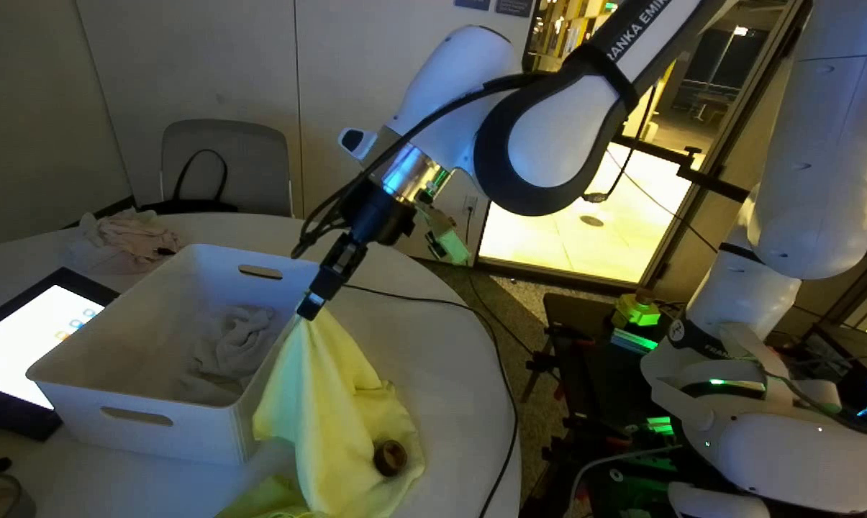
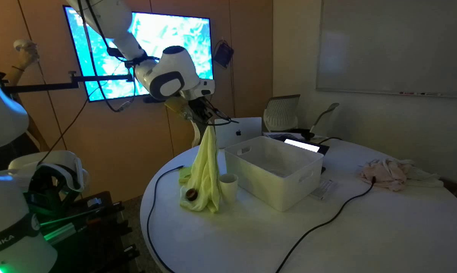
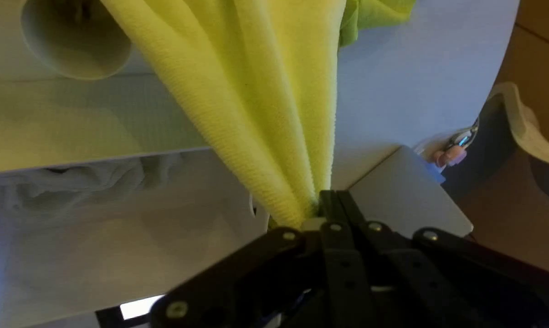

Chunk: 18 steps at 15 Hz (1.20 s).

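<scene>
My gripper point(image 1: 309, 308) is shut on the top of a yellow cloth point(image 1: 332, 403), which hangs down in folds with its lower part on the table. In the wrist view the closed fingertips point(image 3: 327, 200) stand at the gathered top of the cloth point(image 3: 256, 105); the pinched bit itself is hidden. A small dark-brown round thing point(image 2: 191, 194) rests on the cloth's lower spread. Beside the cloth stands a white cup point(image 2: 228, 187). Close by is a white bin point(image 2: 277, 197) with a greyish-white cloth point(image 1: 235, 342) inside. A greener yellow piece point(image 3: 383, 13) lies behind; whether it is separate, I cannot tell.
A tablet-like lit screen point(image 1: 34, 345) lies past the bin, and a silver laptop point(image 2: 237, 132) stands behind it. Pinkish cloths point(image 2: 387, 174) lie farther along the round table point(image 2: 365, 235). Black cables point(image 2: 327, 223) cross the tabletop. Chairs point(image 2: 283, 112) stand around it.
</scene>
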### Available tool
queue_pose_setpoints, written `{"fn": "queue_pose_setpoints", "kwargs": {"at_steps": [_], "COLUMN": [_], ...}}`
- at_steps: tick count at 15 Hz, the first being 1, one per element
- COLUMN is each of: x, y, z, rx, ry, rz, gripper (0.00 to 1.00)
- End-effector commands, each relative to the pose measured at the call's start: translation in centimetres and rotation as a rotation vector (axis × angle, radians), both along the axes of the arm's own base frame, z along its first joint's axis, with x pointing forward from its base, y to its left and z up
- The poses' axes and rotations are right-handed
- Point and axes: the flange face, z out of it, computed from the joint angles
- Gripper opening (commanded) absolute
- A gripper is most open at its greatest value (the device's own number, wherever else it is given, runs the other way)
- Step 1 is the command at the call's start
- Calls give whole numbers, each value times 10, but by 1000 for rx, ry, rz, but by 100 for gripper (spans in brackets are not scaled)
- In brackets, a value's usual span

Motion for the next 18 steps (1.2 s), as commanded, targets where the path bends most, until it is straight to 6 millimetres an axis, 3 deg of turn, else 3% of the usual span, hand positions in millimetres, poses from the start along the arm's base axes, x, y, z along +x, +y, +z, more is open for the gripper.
{"fn": "queue_pose_setpoints", "kwargs": {"at_steps": [1, 11, 18], "x": [14, 34, 28], "y": [-21, -87, -107], "z": [36, 104, 135], "rx": [-1, -6, -265], "ry": [-23, -74, 122], "rz": [-96, -322, -435], "gripper": [0, 0, 0]}}
